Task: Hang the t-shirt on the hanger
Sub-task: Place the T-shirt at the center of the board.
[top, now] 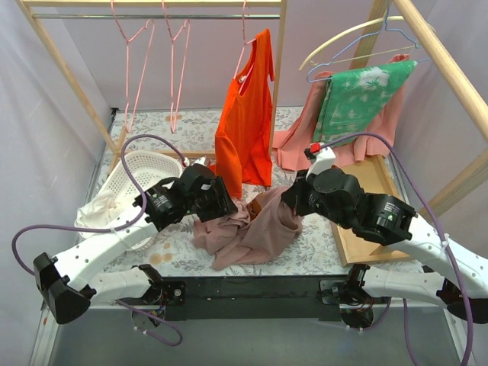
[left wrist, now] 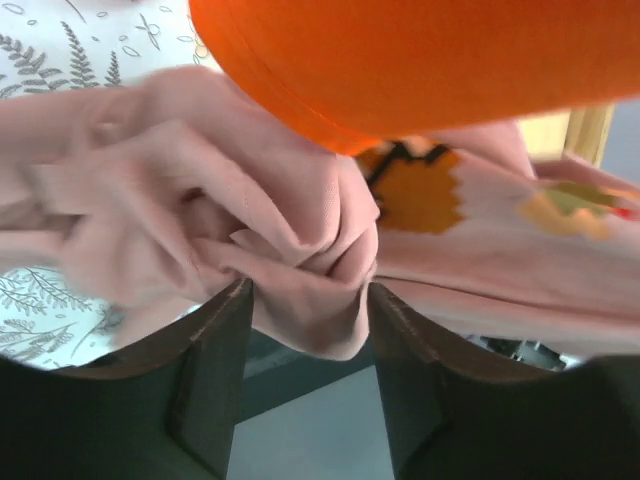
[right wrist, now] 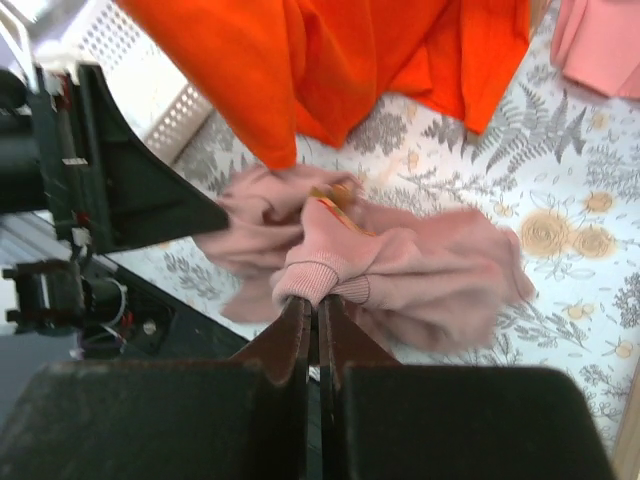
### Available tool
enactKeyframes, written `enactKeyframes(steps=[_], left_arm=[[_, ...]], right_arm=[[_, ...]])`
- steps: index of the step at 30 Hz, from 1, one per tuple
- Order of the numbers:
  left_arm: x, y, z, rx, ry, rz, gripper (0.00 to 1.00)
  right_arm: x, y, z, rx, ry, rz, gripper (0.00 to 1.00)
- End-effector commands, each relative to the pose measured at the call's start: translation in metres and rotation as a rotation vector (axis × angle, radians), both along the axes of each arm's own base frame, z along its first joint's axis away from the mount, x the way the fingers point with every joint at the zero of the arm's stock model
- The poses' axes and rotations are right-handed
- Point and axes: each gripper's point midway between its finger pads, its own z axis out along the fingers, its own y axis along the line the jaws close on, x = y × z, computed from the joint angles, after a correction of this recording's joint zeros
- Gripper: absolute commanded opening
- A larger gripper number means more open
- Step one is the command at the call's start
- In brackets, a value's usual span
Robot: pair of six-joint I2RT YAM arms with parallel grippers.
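Observation:
The mauve-pink t-shirt (top: 248,229) lies crumpled on the floral cloth between my two grippers. My left gripper (top: 219,204) is opening at its left side; in the left wrist view (left wrist: 310,292) a thick bunch of the fabric (left wrist: 300,250) is between the parted fingers. My right gripper (top: 293,202) is shut on a ribbed edge of the t-shirt (right wrist: 320,275), as the right wrist view (right wrist: 318,300) shows. Two empty pink wire hangers (top: 137,46) (top: 179,53) hang from the rail at the back left.
A bright orange top (top: 245,122) hangs on another pink hanger just behind the t-shirt. A salmon-pink garment with green cloth (top: 358,99), a cream hanger (top: 343,36) and a blue-grey hanger (top: 385,34) are at the back right. A white basket (top: 141,171) stands left, a wooden board (top: 374,221) right.

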Motion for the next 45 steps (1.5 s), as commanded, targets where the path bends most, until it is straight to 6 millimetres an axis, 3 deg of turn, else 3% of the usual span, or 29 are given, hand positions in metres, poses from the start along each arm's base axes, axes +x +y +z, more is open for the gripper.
enactKeyframes(steps=[1,4,5,7,8,10,11,13,16,20,21,23,24,25,26,28,33,36,38,39,40,43,45], left_arm=[[0.017,0.01,0.015,-0.017,-0.101,0.138,0.55],[0.011,0.024,0.024,-0.004,-0.14,0.14,0.62],[0.009,0.028,0.029,-0.004,-0.149,0.142,0.64],[0.0,0.039,0.033,0.02,-0.156,0.123,0.65],[-0.005,0.043,0.033,0.03,-0.15,0.111,0.65],[-0.012,0.04,0.041,-0.002,-0.168,0.057,0.61],[-0.017,0.037,0.043,-0.022,-0.155,0.028,0.59],[-0.02,0.021,0.041,-0.061,-0.139,-0.031,0.45],[-0.028,-0.018,0.026,-0.087,-0.093,-0.098,0.39],[-0.06,-0.103,-0.013,-0.015,-0.042,-0.26,0.39],[-0.064,-0.117,-0.013,-0.028,-0.04,-0.286,0.39],[-0.064,-0.15,-0.046,0.022,-0.002,-0.307,0.4],[-0.059,-0.16,-0.043,0.02,-0.015,-0.296,0.45],[-0.056,-0.166,-0.064,0.07,0.002,-0.294,0.45],[-0.052,-0.172,-0.063,0.083,-0.007,-0.291,0.48],[-0.045,-0.171,-0.088,0.172,0.007,-0.263,0.51],[-0.046,-0.168,-0.114,0.232,0.04,-0.222,0.49],[-0.056,-0.175,-0.114,0.209,0.04,-0.268,0.3],[-0.064,-0.167,-0.117,0.232,0.048,-0.28,0.2],[-0.066,-0.163,-0.113,0.221,0.057,-0.269,0.22],[-0.071,-0.152,-0.122,0.239,0.078,-0.262,0.27],[-0.077,-0.14,-0.111,0.205,0.079,-0.238,0.51],[-0.085,-0.133,-0.116,0.198,0.098,-0.254,0.54]], right_arm=[[0.011,0.0,-0.003,-0.054,0.008,-0.062,0.01],[0.006,0.023,-0.047,-0.108,0.108,0.029,0.01],[0.003,0.024,-0.072,-0.141,0.141,0.048,0.01],[0.001,0.033,-0.086,-0.116,0.165,0.064,0.01],[-0.003,0.031,-0.108,-0.143,0.193,0.07,0.01],[-0.005,0.028,-0.129,-0.174,0.245,0.067,0.01],[-0.003,0.026,-0.133,-0.187,0.25,0.058,0.01],[0.005,0.011,-0.153,-0.228,0.28,0.012,0.16],[0.033,-0.023,-0.168,-0.18,0.364,-0.077,0.13],[0.056,-0.035,-0.155,-0.166,0.322,-0.121,0.14],[0.061,-0.04,-0.157,-0.172,0.323,-0.138,0.16],[0.069,-0.045,-0.157,-0.17,0.325,-0.153,0.2],[0.072,-0.046,-0.159,-0.17,0.332,-0.161,0.2],[0.073,-0.047,-0.161,-0.167,0.343,-0.163,0.21],[0.073,-0.049,-0.163,-0.167,0.35,-0.167,0.21],[0.073,-0.05,-0.165,-0.157,0.362,-0.173,0.21],[0.071,-0.052,-0.168,-0.147,0.364,-0.174,0.21],[0.071,-0.053,-0.168,-0.143,0.363,-0.179,0.19],[0.072,-0.056,-0.166,-0.144,0.354,-0.185,0.19],[0.073,-0.057,-0.165,-0.145,0.349,-0.188,0.19],[0.075,-0.056,-0.162,-0.141,0.343,-0.187,0.18],[0.078,-0.053,-0.158,-0.136,0.335,-0.182,0.18],[0.079,-0.053,-0.158,-0.137,0.336,-0.182,0.18]])
